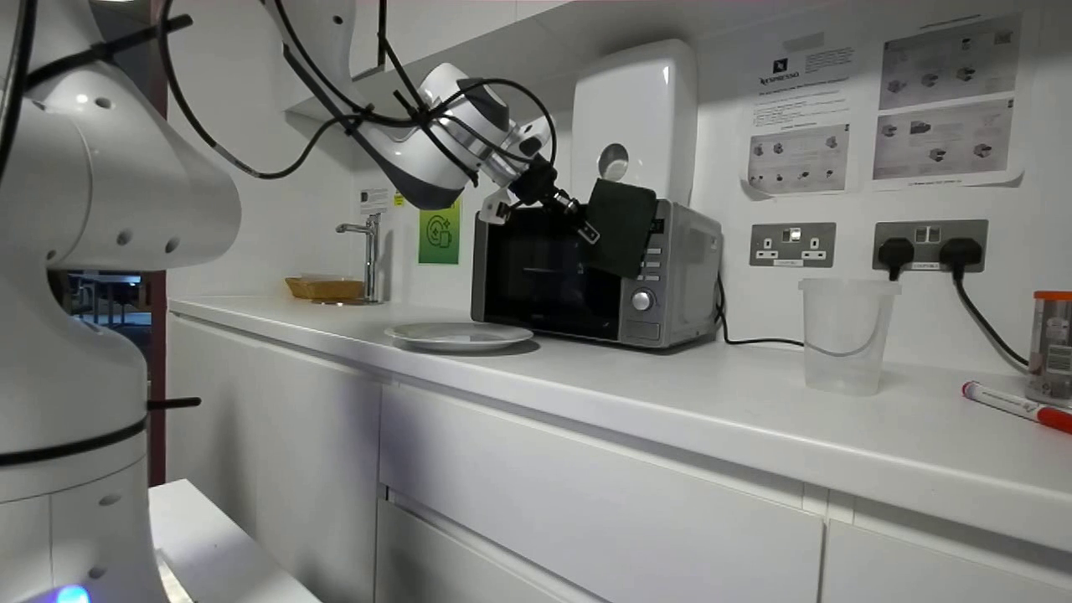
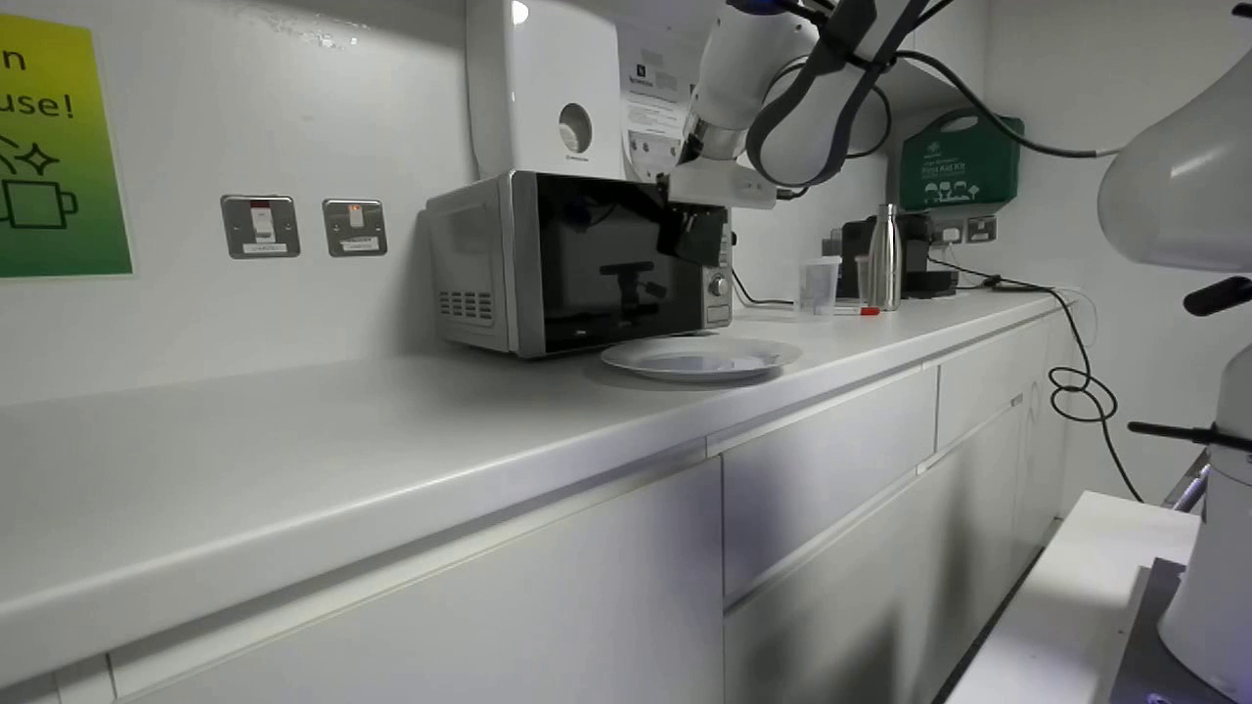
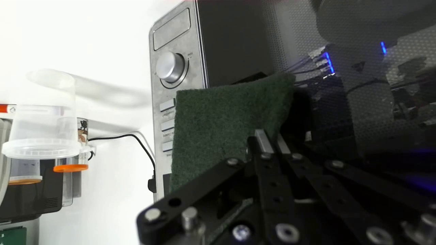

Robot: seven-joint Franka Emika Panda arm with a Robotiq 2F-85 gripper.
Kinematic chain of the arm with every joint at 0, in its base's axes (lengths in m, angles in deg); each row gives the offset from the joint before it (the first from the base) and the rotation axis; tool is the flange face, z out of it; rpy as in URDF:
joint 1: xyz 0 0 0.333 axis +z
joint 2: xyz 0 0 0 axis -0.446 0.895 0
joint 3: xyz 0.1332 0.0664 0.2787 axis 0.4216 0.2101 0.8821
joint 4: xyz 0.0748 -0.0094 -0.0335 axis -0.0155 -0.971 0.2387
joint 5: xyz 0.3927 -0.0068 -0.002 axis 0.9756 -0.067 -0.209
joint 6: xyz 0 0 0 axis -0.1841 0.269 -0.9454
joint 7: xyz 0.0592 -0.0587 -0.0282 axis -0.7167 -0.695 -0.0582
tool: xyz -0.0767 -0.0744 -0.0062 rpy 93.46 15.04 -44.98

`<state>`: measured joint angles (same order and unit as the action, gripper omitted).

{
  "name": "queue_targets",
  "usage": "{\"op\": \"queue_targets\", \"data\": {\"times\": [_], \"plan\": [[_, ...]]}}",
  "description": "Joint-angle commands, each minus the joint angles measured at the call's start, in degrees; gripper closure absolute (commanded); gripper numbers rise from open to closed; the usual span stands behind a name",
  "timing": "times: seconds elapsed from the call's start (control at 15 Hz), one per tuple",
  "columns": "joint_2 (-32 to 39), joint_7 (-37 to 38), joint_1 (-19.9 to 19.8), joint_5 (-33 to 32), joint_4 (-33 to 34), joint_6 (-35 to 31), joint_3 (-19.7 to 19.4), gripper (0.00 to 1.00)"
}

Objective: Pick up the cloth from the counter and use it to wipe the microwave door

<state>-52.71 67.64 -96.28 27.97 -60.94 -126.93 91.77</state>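
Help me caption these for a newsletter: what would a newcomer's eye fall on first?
Probably the white robot arm, large at the left of an exterior view, its pincer gripping a dark cloth in front of the microwave. Next come the round plate on the white counter and the yellow-green poster at an exterior view's left edge.
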Motion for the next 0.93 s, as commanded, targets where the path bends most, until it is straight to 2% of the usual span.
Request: {"op": "queue_targets", "data": {"times": [0.0, 0.47, 0.87], "plan": [[1.19, 0.49, 3.24, 1.87, 3.65, 0.52, 0.5, 0.99], [1.54, -0.56, 15.51, 6.33, 3.47, 1.81, -1.62, 0.99], [2.68, -1.31, 22.8, 8.88, 5.87, 1.65, -3.86, 0.99]]}}
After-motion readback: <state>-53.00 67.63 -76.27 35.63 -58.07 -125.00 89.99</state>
